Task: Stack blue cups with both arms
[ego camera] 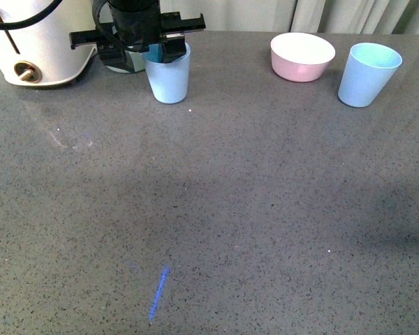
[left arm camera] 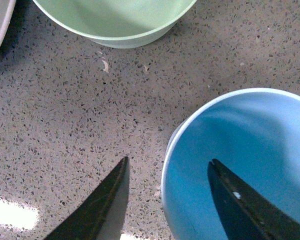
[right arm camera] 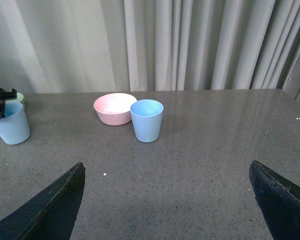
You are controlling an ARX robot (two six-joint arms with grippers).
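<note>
Matte light-blue plastic is what both cups appear to be made of, so they are judged light, fairly stiff but thin-walled, and easily tipped or slid when nudged. One blue cup (ego camera: 169,78) is stood upright at the far left of the surface (ego camera: 230,209), near a pale green bowl (left arm camera: 115,20). Its rim is straddled by the left gripper (left arm camera: 169,160), with one finger inside and one outside; a gap is seen beside the wall, so nothing is clamped yet. The other blue cup (ego camera: 368,75) is stood upright at the far right, just beside a pink bowl (ego camera: 302,57). The right gripper (right arm camera: 166,167) is spread wide and empty, well short of it. A pinch across the wall just under the rim is judged the best hold, though the wall may be flexed by a hard squeeze. The surface is grey speckled stone, smooth and faintly glossy, so little friction is expected under a cup. A white appliance (ego camera: 42,42) is set at the far left, and pale curtains (right arm camera: 190,45) are hung behind.
</note>
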